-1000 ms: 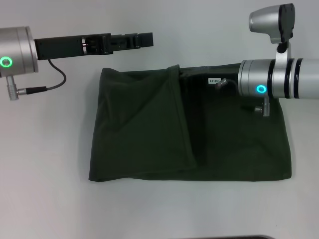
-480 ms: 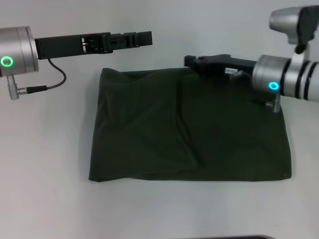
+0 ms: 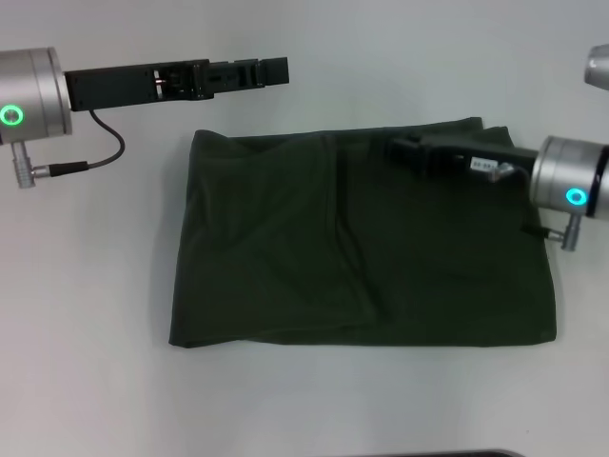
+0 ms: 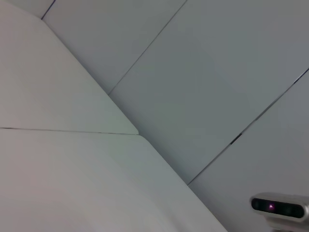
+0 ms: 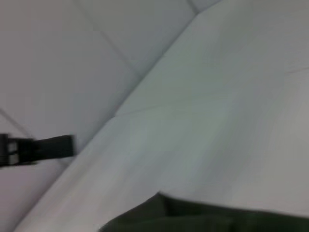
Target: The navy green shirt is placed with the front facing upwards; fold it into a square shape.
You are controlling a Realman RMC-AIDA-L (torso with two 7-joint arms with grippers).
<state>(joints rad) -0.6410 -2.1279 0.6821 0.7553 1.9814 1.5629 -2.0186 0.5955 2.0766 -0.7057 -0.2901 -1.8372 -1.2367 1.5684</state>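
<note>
While the white table (image 3: pixel 86 381) fills the head view, the navy green shirt (image 3: pixel 362 248) lies flat at its centre, folded into a wide rectangle with its plain side up. At the right edge of the frame, the right gripper (image 3: pixel 398 149) reaches in over the shirt's upper right part, near its top edge. At upper left, the left gripper (image 3: pixel 276 70) hangs above bare table, just beyond the shirt's top edge. Whether either pair of jaws is spread or pressed together cannot be told.

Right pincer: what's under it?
The folded shirt: the right pincer hangs over its far edge, just right of the middle. The cloth right below it is hidden, as is any contact.
</note>
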